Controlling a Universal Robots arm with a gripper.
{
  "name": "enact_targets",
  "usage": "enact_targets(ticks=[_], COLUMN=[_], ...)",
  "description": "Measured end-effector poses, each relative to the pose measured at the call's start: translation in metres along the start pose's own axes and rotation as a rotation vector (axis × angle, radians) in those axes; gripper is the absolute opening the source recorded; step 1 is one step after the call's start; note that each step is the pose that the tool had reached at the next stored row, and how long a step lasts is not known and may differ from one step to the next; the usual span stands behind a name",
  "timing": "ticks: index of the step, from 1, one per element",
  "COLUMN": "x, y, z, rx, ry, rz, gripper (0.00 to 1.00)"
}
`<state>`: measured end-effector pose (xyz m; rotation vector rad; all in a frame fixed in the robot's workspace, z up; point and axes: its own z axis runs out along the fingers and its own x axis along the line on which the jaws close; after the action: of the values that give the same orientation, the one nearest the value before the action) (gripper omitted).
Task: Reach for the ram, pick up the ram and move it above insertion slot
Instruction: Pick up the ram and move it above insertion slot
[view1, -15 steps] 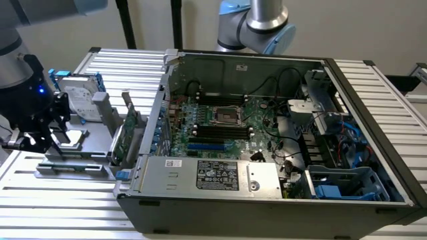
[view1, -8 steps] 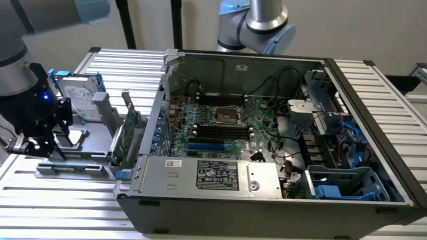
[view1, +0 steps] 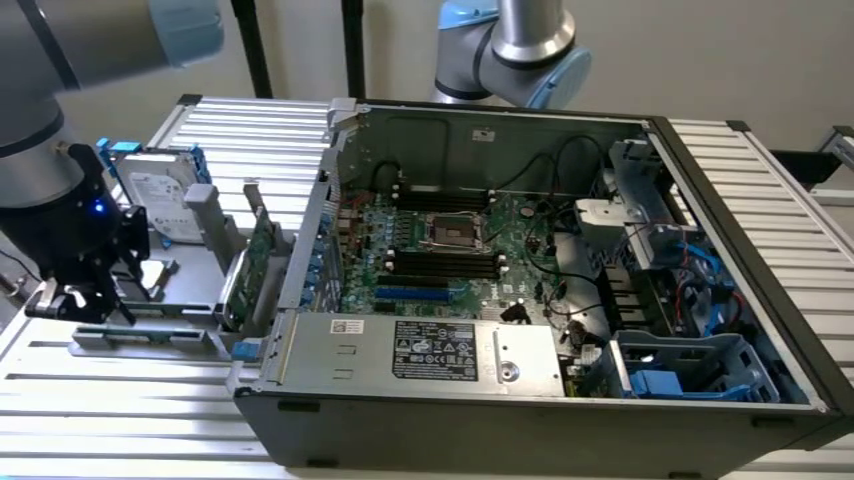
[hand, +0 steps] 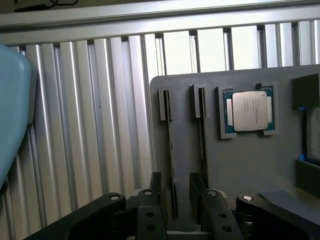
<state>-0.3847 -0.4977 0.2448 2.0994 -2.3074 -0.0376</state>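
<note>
The ram (hand: 170, 145) stands on its thin edge in a slot of the grey holder (hand: 240, 165), and a second stick (hand: 202, 135) stands parallel beside it. My gripper (hand: 176, 187) is open, with one finger on each side of the ram and a clear gap to both. In the exterior view the gripper (view1: 83, 300) hangs low over the holder (view1: 187, 345) at that view's left, where the ram (view1: 147, 330) shows as a long thin strip. The dark memory slots (view1: 441, 262) lie on the motherboard inside the open computer case.
A processor chip (hand: 248, 111) sits in a pocket of the holder. An upright green expansion card (view1: 247, 270) and a hard drive (view1: 160, 195) stand between the gripper and the case wall (view1: 314, 240). Cables and a power supply (view1: 427, 350) crowd the case. A ribbed metal table (hand: 90, 125) lies underneath.
</note>
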Motion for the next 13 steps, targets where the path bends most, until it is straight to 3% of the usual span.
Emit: enact_targets(ticks=[13], x=[-0.001], y=[0.0040], z=[0.0238], rx=[0.0027], ry=[0.0004], rz=[-0.019], gripper=[0.36])
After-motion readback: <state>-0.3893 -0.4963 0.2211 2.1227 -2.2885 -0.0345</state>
